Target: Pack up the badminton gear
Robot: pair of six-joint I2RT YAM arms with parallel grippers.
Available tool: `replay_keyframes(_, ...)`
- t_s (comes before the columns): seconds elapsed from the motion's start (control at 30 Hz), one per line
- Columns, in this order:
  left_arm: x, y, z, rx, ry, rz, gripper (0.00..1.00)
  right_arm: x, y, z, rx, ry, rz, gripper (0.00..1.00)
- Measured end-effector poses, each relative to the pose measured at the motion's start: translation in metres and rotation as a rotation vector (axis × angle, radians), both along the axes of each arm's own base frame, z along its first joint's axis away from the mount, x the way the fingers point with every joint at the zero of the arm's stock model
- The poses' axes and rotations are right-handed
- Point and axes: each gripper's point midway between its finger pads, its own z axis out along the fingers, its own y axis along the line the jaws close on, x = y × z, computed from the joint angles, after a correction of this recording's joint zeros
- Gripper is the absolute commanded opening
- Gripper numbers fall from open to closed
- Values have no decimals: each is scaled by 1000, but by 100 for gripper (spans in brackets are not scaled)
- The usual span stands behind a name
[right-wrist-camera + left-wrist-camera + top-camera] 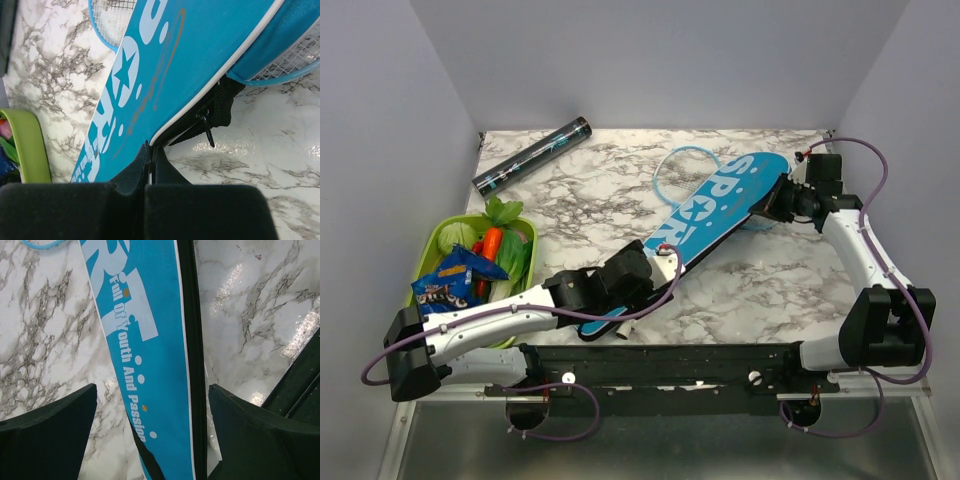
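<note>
Elbow [890, 322] bent, right end effector [776, 206] clamps racket cover [725, 215] edge.

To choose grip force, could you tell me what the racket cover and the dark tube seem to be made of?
The racket cover looks like soft woven fabric, matte blue with printed lettering and a black zipper. The dark tube looks rigid, plastic or coated card, with a slight sheen along its length.

One cover [730, 210], one tube [532, 153], two rackets [112, 15]

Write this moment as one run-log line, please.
left fingers: open over racket cover, narrow end | right fingers: shut on cover's zip edge | racket head: sticking out | tube: unpacked
</note>
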Motion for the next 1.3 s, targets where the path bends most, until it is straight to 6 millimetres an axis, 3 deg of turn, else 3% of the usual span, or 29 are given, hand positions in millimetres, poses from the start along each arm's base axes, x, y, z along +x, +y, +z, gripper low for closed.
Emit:
replay_keyframes(0.37, -12, 12, -22, 20, 127, 104, 99, 2, 3, 3, 13, -14, 13, 1)
replay_keyframes(0.6, -10, 13, -44, 83, 161, 147, 99, 1, 5, 4, 21, -15, 21, 1)
replay_keyframes(1.1, 5, 25, -69, 208, 117, 236, 98, -1, 6, 6, 30, -19, 30, 1)
replay_keyframes(1.2, 9, 27, -73, 231, 103, 251, 93, -2, 7, 6, 34, -20, 34, 1)
replay_keyframes(1.3, 13, 30, -71, 243, 77, 268, 81, -2, 9, 7, 39, -21, 40, 1)
